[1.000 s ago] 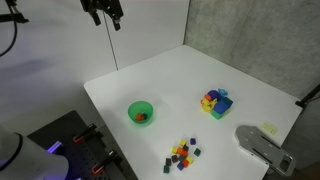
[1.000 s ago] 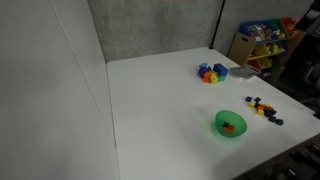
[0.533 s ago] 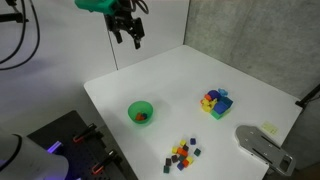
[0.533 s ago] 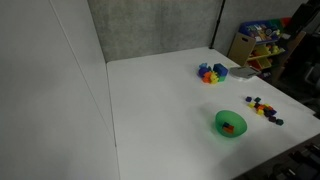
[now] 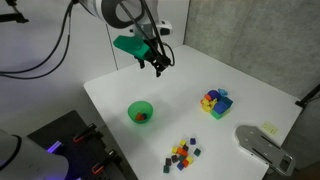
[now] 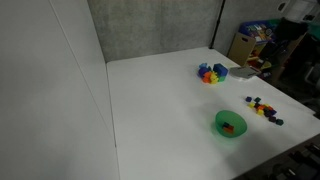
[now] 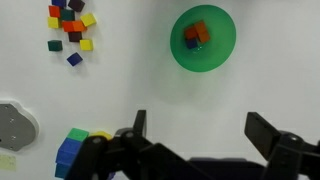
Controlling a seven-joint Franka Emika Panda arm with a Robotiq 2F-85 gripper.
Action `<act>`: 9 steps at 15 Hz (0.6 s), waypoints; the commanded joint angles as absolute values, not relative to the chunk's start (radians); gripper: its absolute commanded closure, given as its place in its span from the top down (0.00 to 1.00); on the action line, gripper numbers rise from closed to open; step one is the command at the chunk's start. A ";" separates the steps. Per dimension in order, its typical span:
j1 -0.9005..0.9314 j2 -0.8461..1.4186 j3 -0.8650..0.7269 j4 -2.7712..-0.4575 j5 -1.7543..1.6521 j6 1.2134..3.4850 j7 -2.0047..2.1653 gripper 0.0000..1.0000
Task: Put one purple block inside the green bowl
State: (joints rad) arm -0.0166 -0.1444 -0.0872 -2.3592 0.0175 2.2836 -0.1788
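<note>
The green bowl point(image 5: 141, 112) sits on the white table and holds small blocks, one orange-red; it also shows in the other exterior view point(image 6: 230, 124) and in the wrist view point(image 7: 202, 38). A scatter of tiny loose cubes point(image 5: 182, 153), purple ones among them, lies near the table's front edge, also in an exterior view point(image 6: 262, 106) and in the wrist view point(image 7: 69, 27). My gripper point(image 5: 159, 68) hangs high above the table, fingers wide apart and empty; in the wrist view point(image 7: 196, 133) only bare table lies between the jaws.
A multicoloured block cluster point(image 5: 215, 102) stands toward the far right of the table, also in an exterior view point(image 6: 211, 73). A grey flat object point(image 5: 262, 146) lies at the table's right corner. A toy shelf point(image 6: 258, 42) stands beyond the table.
The arm has swung down and to the right over the table, from the top edge of the picture to above the table's back part. The blocks and bowl have not moved.
</note>
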 commanded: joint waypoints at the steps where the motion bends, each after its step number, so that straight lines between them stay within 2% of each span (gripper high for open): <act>1: -0.042 -0.040 -0.105 -2.356 0.041 2.375 -0.236 1.00; 9: -0.141 0.175 -0.141 -2.389 0.006 2.512 -0.225 1.00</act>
State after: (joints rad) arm -0.1063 0.1228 -0.1251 -2.3803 0.0179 2.4659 -0.2053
